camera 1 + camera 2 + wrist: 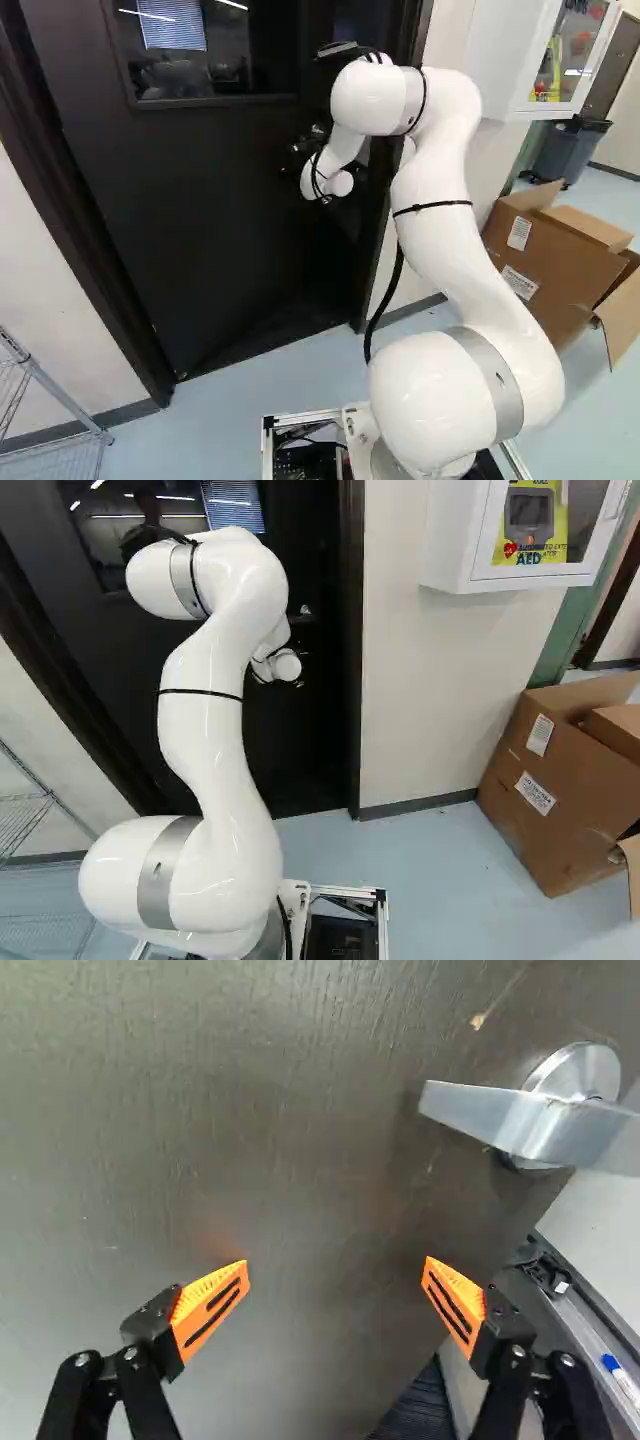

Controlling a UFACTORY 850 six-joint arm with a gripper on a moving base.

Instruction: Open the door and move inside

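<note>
the dark door point(200, 220) stands ahead of the white arm point(435, 215), with its metal lever handle point(500, 1115) towards the right side. the claw point(337, 1261) is released, its two fingers wide apart, nothing between them, facing the door's surface; the handle lies ahead of it and off to one side, ungripped. whether a fingertip touches the door i cannot tell. past the door's edge the wrist view shows a pale surface point(600, 1235) and a ledge with a blue-capped marker point(622, 1375), so the door looks to be ajar. if so, the step in hand is likely pushing it farther in, and the lever can be left alone. i'd expect a heavy, rigid panel, slow to start, perhaps pulled back by a closer; press near the handle side, well away from the left edge, where the hinges probably are. should the lever be needed, take it near its free end: smooth, hard metal, apt to slip, with a springy turn
</note>
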